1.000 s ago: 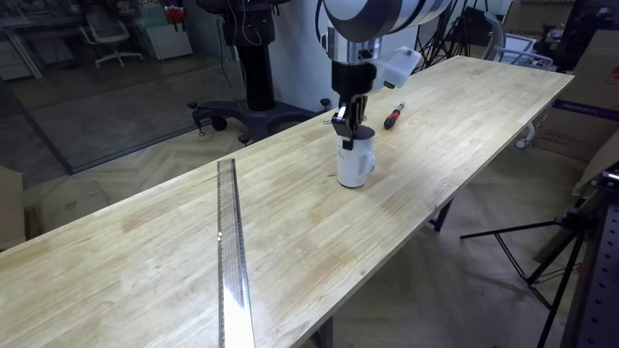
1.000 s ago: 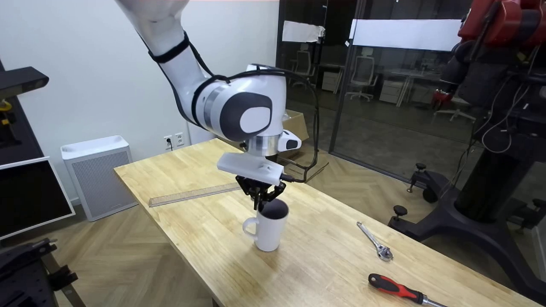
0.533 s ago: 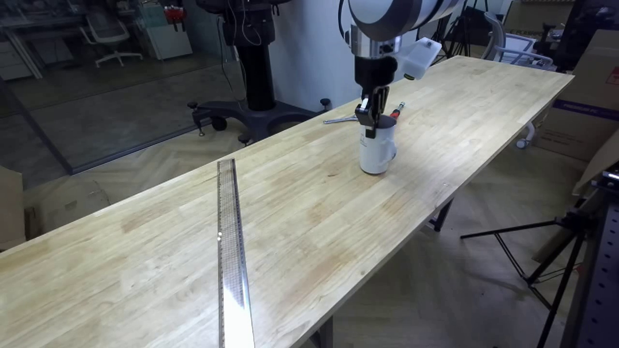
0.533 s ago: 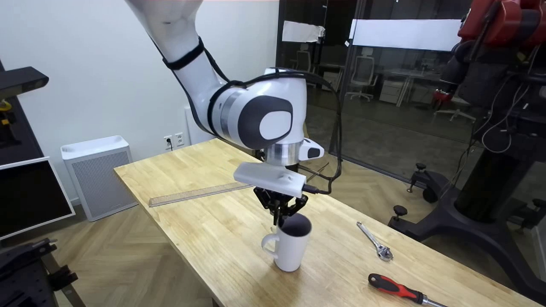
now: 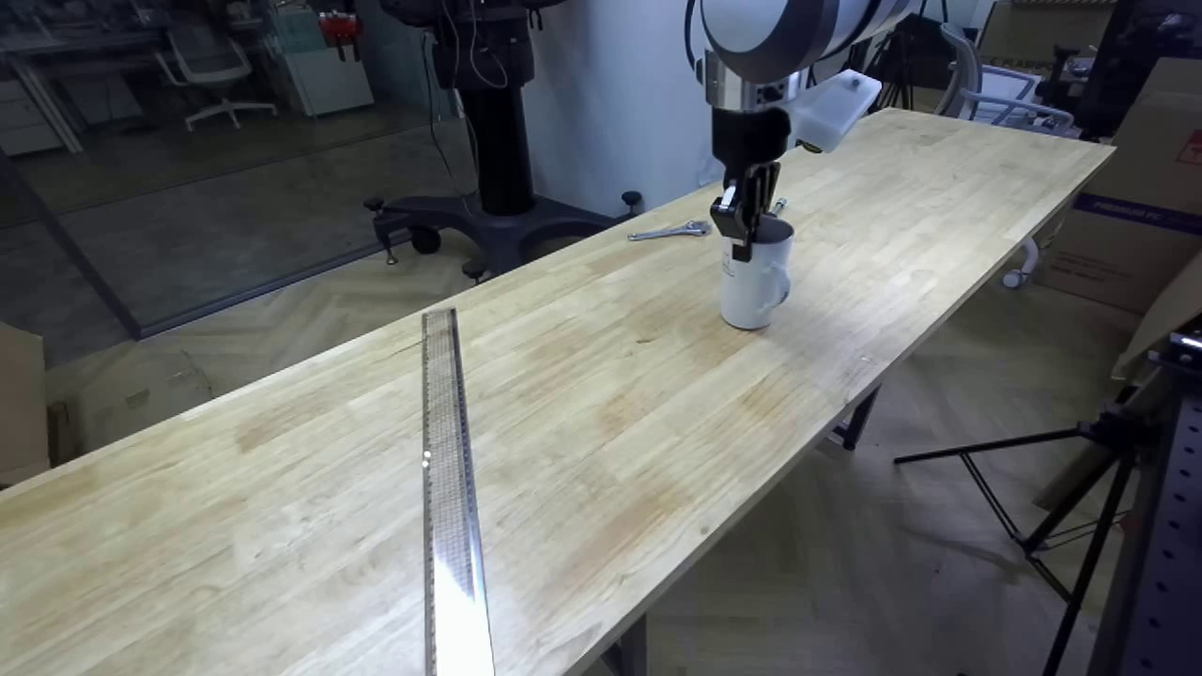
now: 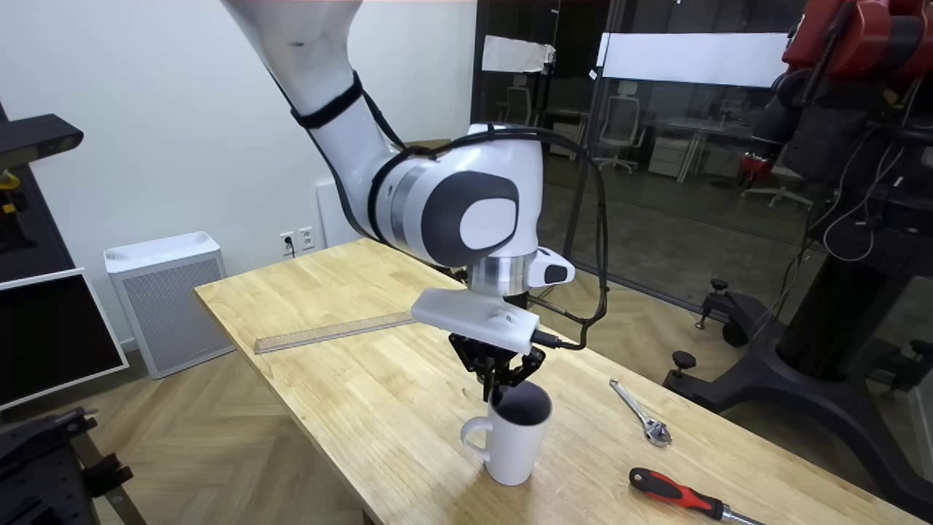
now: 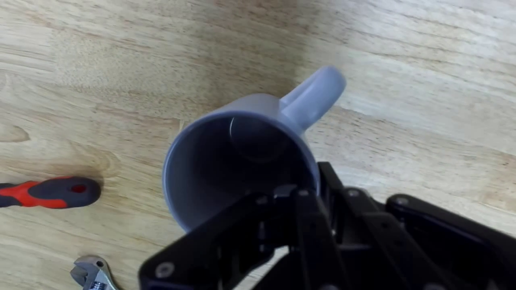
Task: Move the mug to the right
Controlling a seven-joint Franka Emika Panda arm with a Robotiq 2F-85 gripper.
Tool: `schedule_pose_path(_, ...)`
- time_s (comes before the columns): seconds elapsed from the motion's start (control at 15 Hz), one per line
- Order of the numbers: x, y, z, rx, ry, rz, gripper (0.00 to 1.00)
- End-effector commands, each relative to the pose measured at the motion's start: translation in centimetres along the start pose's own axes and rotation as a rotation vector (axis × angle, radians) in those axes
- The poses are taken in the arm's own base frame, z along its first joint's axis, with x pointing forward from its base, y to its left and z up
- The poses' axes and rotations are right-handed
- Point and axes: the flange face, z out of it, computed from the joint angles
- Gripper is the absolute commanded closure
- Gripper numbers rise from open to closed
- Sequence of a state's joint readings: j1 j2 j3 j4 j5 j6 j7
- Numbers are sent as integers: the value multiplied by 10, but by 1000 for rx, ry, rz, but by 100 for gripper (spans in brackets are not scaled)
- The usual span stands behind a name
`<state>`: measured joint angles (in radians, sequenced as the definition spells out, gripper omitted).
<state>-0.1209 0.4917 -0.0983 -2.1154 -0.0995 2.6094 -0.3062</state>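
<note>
The white mug (image 5: pixel 754 286) shows in both exterior views, also here (image 6: pixel 514 446). It is almost upright, leaning slightly. In the wrist view I look into the dark inside of the mug (image 7: pixel 238 161), its handle pointing up and right. My gripper (image 5: pixel 747 237) is shut on the mug's rim wall, also seen in an exterior view (image 6: pixel 494 391). In the wrist view, one finger of the gripper (image 7: pixel 312 191) is inside the mug and one outside. The inner fingertip is partly hidden. I cannot tell whether the mug's base touches the table.
A red and black screwdriver (image 6: pixel 678 491) lies near the mug, with its handle end towards it in the wrist view (image 7: pixel 60 193). An adjustable wrench (image 6: pixel 645 415) lies near the table edge. A long clear ruler (image 5: pixel 451 469) lies across the wooden table (image 5: pixel 601 488).
The gripper and mug have moved together to the right in both exterior views, towards the screwdriver and wrench. The gripper stays shut on the rim. The tools and ruler have not moved.
</note>
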Motion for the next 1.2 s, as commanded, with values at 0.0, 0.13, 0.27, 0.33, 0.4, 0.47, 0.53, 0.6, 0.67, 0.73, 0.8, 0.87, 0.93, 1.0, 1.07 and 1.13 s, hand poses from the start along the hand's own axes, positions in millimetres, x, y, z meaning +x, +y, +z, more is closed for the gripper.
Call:
schedule_pose_path(0.0,5,6,-12,-5,7,49,59)
schedule_pose_path(0.13,5,8,-17,-11,17,56,45)
schedule_pose_path(0.27,4,10,-26,-19,33,65,31)
schedule_pose_path(0.33,3,10,-33,-24,40,70,25)
schedule_pose_path(0.4,2,10,-39,-29,47,77,19)
schedule_pose_path(0.47,1,10,-46,-25,52,87,11)
schedule_pose_path(0.53,0,9,-54,-21,54,94,5)
schedule_pose_path(0.6,-2,8,-63,-18,50,105,1)
schedule_pose_path(0.67,-5,7,-71,-14,43,115,0)
schedule_pose_path(0.73,-8,5,-80,-9,38,128,0)
schedule_pose_path(0.8,-11,3,-88,-5,26,145,0)
schedule_pose_path(0.87,-15,2,-96,4,7,165,0)
schedule_pose_path(0.93,-18,0,-103,14,-11,184,0)
schedule_pose_path(1.0,-22,-1,-108,21,-40,203,0)
schedule_pose_path(1.07,-26,-3,-113,30,-60,218,0)
schedule_pose_path(1.13,-29,-5,-117,39,-83,228,0)
